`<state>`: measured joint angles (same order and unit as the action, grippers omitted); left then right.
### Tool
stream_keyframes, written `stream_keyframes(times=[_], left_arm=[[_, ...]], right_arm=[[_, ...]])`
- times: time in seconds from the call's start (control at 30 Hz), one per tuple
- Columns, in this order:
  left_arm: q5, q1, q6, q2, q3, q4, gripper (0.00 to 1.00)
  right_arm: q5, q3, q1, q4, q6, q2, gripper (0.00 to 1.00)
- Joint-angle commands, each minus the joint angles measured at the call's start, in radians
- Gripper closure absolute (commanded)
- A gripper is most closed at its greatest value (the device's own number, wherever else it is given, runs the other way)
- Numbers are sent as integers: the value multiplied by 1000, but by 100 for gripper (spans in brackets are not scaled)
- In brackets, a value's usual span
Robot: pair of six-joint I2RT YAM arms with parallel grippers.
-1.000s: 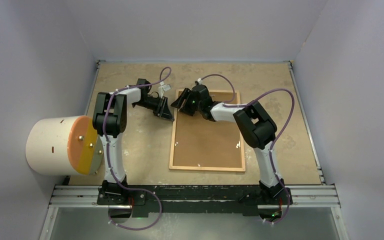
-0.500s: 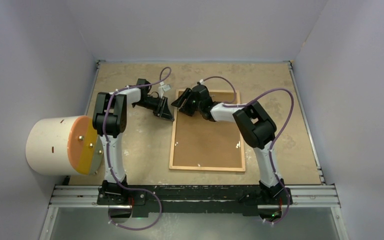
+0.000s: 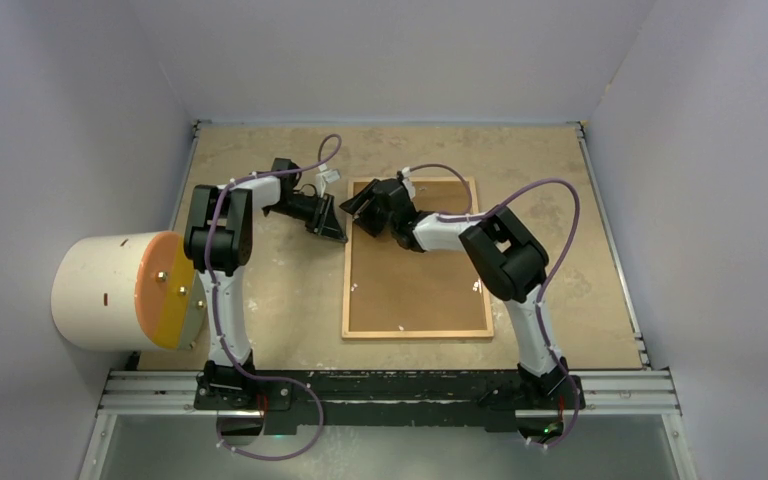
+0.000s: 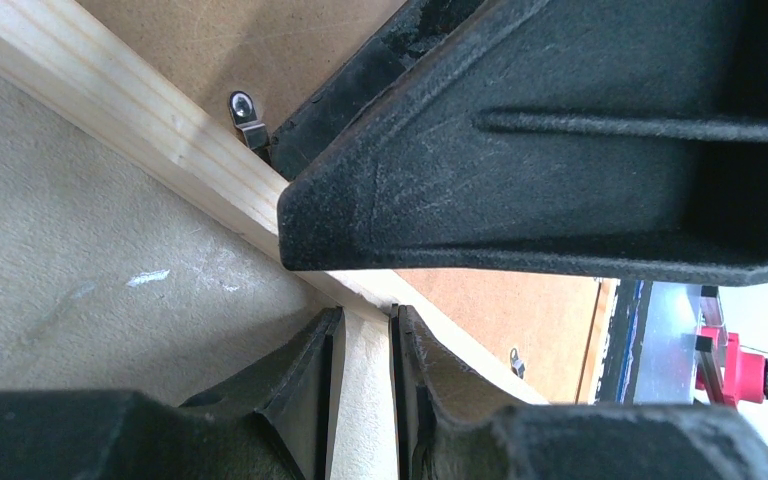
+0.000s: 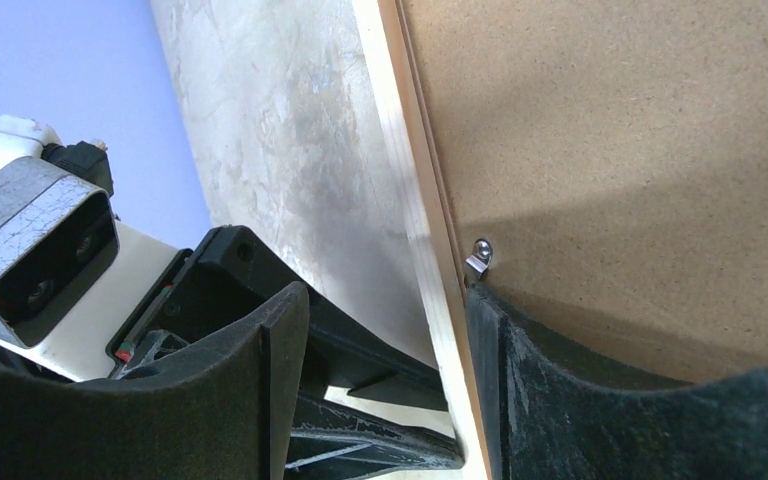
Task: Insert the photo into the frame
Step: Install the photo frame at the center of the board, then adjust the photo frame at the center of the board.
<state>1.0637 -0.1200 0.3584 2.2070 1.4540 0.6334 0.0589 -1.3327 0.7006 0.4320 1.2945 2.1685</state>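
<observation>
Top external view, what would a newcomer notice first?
A light-wood frame lies mid-table with its brown backing board facing up. The left fingers point, slightly open, at its left rail near the far corner, and the right fingers straddle the same rail beside them, open. A big cream drum with an orange face sits by the left wall.

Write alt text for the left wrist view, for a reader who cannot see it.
Close-up: the left gripper, slightly open, points at the light-wood rail of the frame, which runs diagonally across a beige table. A black finger of the right gripper looms from the upper right over the brown backing board, beside a small metal clip.
</observation>
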Motion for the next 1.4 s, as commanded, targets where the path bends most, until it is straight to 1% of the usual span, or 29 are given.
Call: stream_keyframes(times=[0.0, 0.23, 0.33, 0.43, 0.53, 0.63, 0.73, 0.8, 0.87, 0.93, 1.03, 1.13, 1.2, 1.27, 1.37], left_arm=[[-84, -23, 60, 14, -49, 46, 74], [-79, -30, 62, 13, -52, 50, 74], [-69, -30, 75, -3, -49, 73, 74], [-58, -15, 112, -29, -35, 137, 74], [-71, 17, 170, -77, -20, 219, 72], [-112, 43, 219, -134, -34, 273, 70], [-157, 43, 230, -181, -84, 263, 70], [-180, 36, 219, -205, -129, 231, 70], [-241, 15, 205, -228, -184, 179, 70], [-286, -11, 197, -248, -235, 137, 70], [-356, -59, 192, -284, -301, 78, 70], [-420, -105, 187, -319, -349, 32, 70], [-456, -131, 190, -330, -371, 12, 70], [-475, -148, 196, -328, -381, 4, 70], [-478, -164, 200, -313, -390, 0, 70]], right_arm=[[90, 7, 21, -9, 36, 21, 38], [64, -8, 47, 32, 113, 56, 39], [31, -44, 54, 28, 97, 65, 38], [-54, -68, 52, 8, 51, 48, 36], [-120, -60, 20, -83, -110, -50, 27], [-158, 53, -50, -145, -250, -220, 17], [-187, 153, -167, -237, -350, -382, 10], [-161, 221, -273, -291, -411, -481, 5], [-123, 277, -369, -335, -452, -566, 3], [-66, 325, -454, -363, -481, -614, 1], [-14, 399, -569, -367, -472, -641, 1], [-10, 471, -643, -310, -440, -630, 1], [-45, 473, -656, -279, -432, -585, 1], [-103, 441, -656, -267, -442, -519, 1], [-191, 409, -646, -198, -412, -433, 2]])
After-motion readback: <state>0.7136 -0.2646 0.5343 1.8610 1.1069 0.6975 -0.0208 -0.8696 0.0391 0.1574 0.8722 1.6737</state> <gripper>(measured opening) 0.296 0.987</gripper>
